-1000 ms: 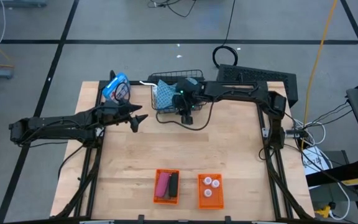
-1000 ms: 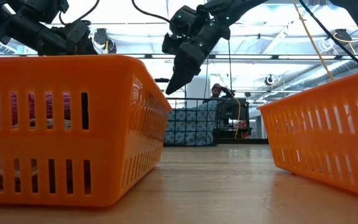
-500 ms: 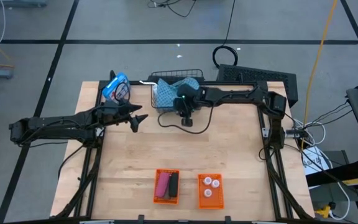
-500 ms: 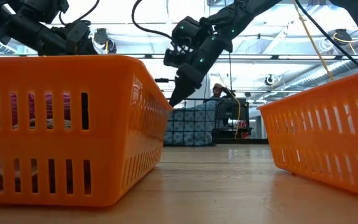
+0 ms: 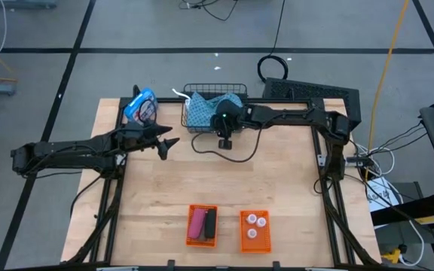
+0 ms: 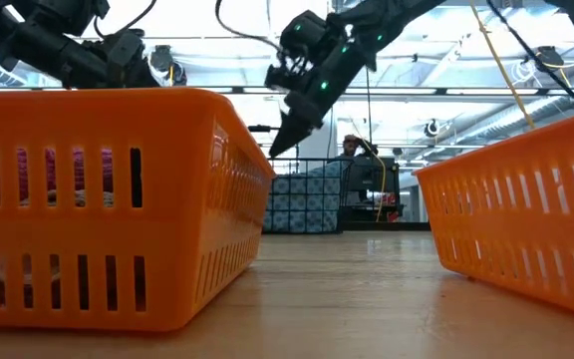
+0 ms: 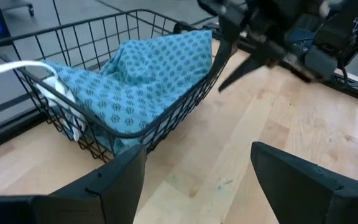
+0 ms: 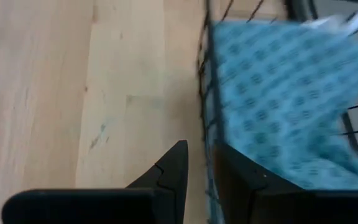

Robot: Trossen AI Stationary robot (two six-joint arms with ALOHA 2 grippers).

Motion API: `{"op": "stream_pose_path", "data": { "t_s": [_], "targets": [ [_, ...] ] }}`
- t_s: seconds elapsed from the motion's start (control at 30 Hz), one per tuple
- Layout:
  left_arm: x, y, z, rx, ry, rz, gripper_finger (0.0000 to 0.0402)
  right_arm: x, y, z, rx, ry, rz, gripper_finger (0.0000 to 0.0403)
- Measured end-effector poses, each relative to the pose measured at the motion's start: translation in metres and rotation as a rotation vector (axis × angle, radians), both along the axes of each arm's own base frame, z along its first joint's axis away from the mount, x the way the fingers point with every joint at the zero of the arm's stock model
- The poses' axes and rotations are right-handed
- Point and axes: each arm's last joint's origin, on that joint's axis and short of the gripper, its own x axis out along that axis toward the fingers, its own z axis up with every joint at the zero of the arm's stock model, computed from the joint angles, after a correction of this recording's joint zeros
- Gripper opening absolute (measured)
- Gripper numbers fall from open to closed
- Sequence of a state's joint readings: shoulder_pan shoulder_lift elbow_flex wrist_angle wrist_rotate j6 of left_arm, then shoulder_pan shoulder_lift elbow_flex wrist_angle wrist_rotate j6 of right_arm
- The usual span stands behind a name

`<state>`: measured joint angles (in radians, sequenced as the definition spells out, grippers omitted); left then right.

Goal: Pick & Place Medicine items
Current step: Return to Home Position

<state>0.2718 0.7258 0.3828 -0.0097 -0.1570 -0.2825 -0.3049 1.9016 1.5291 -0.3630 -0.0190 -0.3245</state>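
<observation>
The medicine items lie in two orange baskets near the front edge. A pink (image 5: 197,223) and a black piece (image 5: 210,220) lie in the left one (image 5: 189,239). Three white bottles (image 5: 252,219) stand in the right one (image 5: 244,239). My right gripper (image 5: 213,128) hangs at the near wall (image 8: 207,112) of the black wire basket (image 5: 187,124), which holds the blue patterned cloth (image 5: 209,109). A narrow gap shows between its fingers, one on each side of that wall. My left gripper (image 5: 166,144) waits open above the table's left part, with nothing between its fingers (image 7: 197,180). My right gripper comes slanting down from the table's right side, its fingers (image 8: 174,168) lying along the wire basket's near wall (image 8: 209,143), one inside and one outside. I cannot tell whether they touch the wire or the cloth.
A blue-and-white package (image 5: 142,107) lies at the far left, beside the wire basket. In the low view the two orange baskets (image 6: 118,199) (image 6: 526,219) stand close in front, with bare wood between them and the wire basket (image 6: 312,199) farther back.
My right gripper has shifted a little toward the table's far edge, onto the wire basket's near wall, and its wrist has tipped. The cloth has shifted in the basket; the basket and the medicine items lie as before.
</observation>
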Motion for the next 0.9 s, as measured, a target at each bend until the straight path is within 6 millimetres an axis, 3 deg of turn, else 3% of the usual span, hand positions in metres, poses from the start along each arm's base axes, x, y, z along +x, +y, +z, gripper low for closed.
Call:
{"op": "stream_pose_path", "data": {
  "t_s": [0.13, 0.3, 0.47, 0.57, 0.7, 0.9],
  "targets": [
    [-0.003, -0.001, 0.006, 0.023, -0.014, -0.006, 0.0301, -0.013, 0.006, 0.024, 0.015, -0.014, -0.019, 0.0062],
    [-0.017, -0.005, 0.034, 0.039, 0.028, -0.017, 0.0301, -0.039, 0.016, 0.068, 0.054, -0.089, -0.064, 0.0063],
    [-0.048, -0.013, 0.076, 0.09, 0.092, -0.038, 0.0301, -0.082, 0.029, 0.115, 0.08, -0.144, -0.099, 0.0065],
    [-0.07, -0.018, 0.095, 0.207, 0.127, -0.038, 0.0301, -0.114, 0.036, 0.136, 0.088, -0.136, -0.119, 0.0065],
    [-0.097, -0.024, 0.099, 0.27, 0.188, 0.005, 0.0301, -0.159, 0.046, 0.142, 0.116, -0.177, -0.254, 0.0066],
    [-0.105, -0.027, 0.09, 0.228, -0.012, 0.027, 0.0301, -0.22, 0.066, 0.114, 0.16, -0.303, -0.301, 0.0066]
  ]
}}
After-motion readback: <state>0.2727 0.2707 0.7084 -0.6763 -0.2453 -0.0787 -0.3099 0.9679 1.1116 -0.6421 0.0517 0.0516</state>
